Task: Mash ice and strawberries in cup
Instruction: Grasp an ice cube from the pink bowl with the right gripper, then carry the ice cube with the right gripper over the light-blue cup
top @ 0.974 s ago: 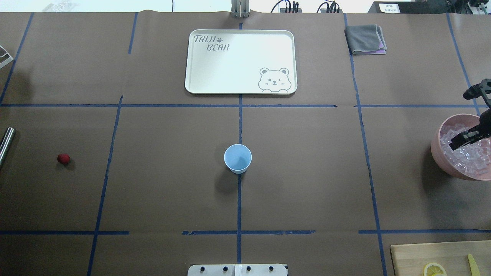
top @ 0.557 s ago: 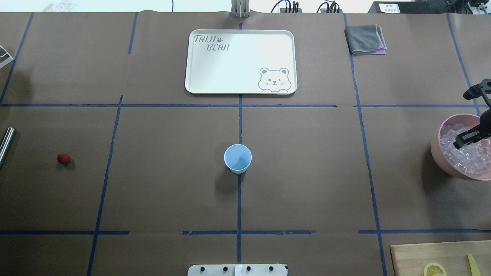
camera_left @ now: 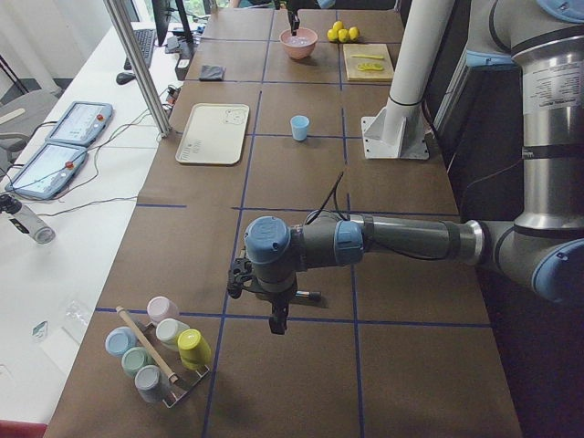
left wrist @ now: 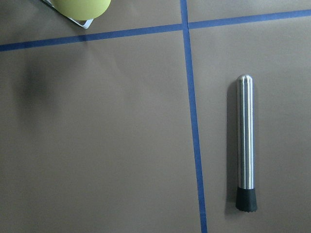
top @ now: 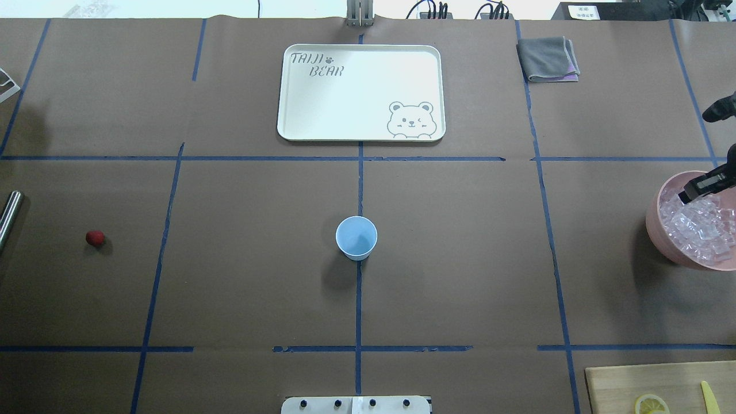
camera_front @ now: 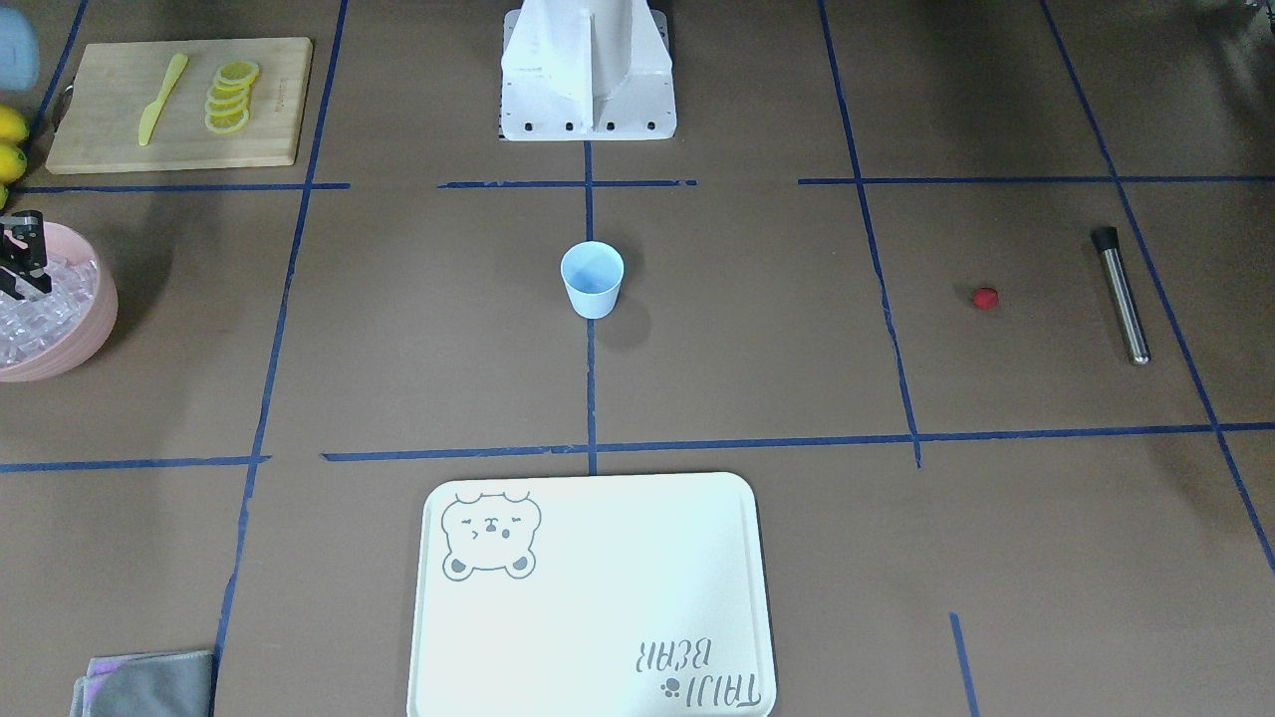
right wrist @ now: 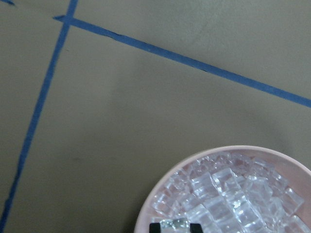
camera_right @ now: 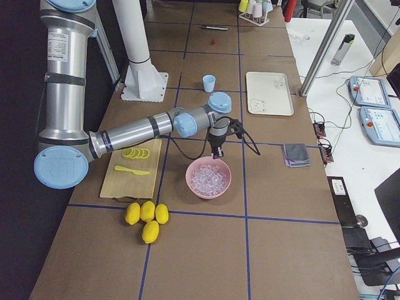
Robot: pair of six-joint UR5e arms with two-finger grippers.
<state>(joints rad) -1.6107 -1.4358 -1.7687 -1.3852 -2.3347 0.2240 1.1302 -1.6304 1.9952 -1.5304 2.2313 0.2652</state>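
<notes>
On the worktop [top: 460, 259]: seven cups [top: 356, 237], one strawberry [top: 95, 237], and one bowl [top: 652, 224] heaped with ice [top: 696, 230], its cubes too many to count. One tray [top: 361, 92], one cloth [top: 548, 58], one metal rod [camera_front: 1121, 296], and one board [camera_front: 100, 129] bearing one knife [camera_front: 162, 98] and a row of lemon slices [camera_front: 229, 97], overlapped past counting. Four whole lemons [camera_right: 147, 211]. Two arms: left arm [camera_left: 411, 239], right arm [camera_right: 131, 134]. Two screens [camera_right: 370, 91] on the side desk [camera_right: 375, 175].

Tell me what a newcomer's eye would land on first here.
The pink bowl heaped with ice at the table's right end stands out, the right gripper over it pinching one clear cube. The pale blue cup stands alone mid-table, with the white bear tray beyond it.
</notes>
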